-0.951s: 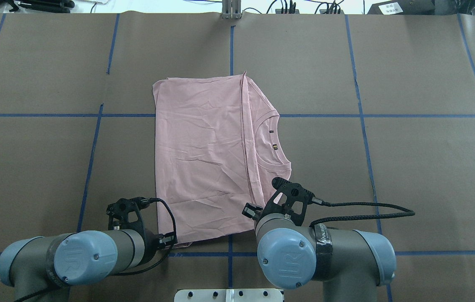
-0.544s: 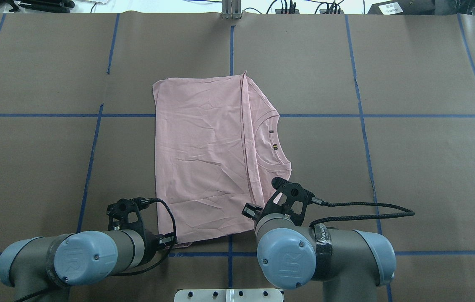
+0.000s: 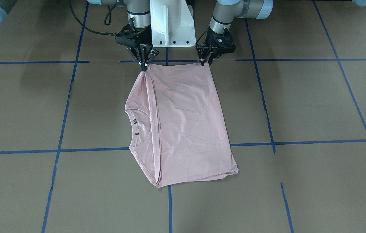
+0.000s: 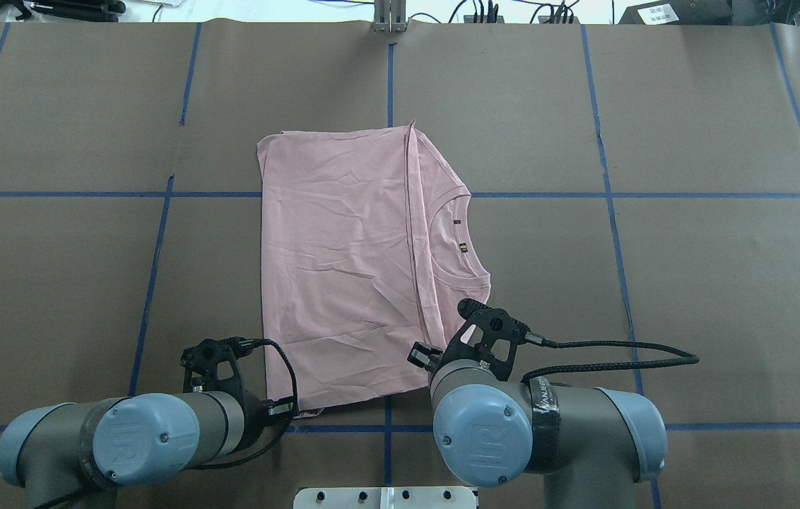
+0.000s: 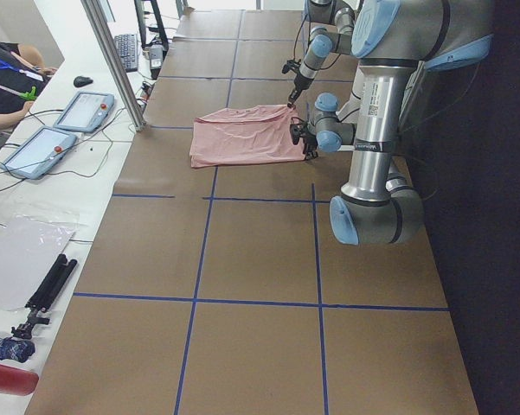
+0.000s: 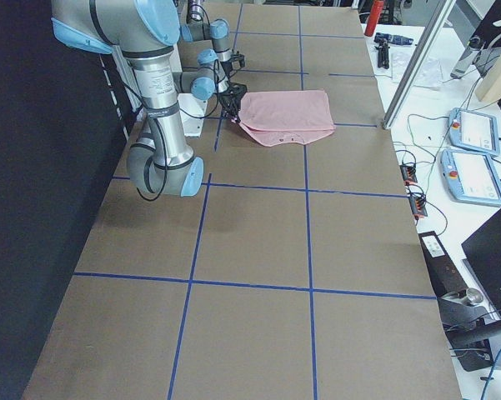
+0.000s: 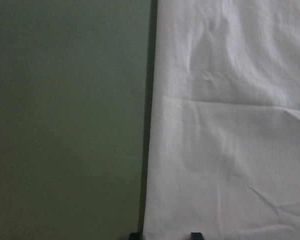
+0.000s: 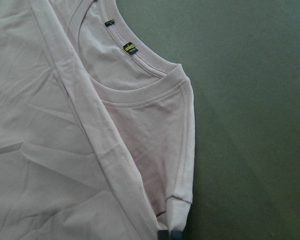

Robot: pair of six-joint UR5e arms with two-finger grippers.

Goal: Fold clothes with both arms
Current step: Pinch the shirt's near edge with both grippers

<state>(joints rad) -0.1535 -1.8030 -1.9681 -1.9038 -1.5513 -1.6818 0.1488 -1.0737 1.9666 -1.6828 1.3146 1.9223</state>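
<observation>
I count one T-shirt [image 3: 186,123] and two grippers. The right gripper [image 3: 144,67] fingers pinch its corner; the left gripper [image 3: 206,62] fingers are slightly apart.

One fixed camera looks down from behind the robot base [image 4: 386,498], another faces it across the worktop [image 3: 299,97], and two look along it from either end. Both wrist cameras sit close over the T-shirt [image 4: 343,268], shared by every view.
</observation>
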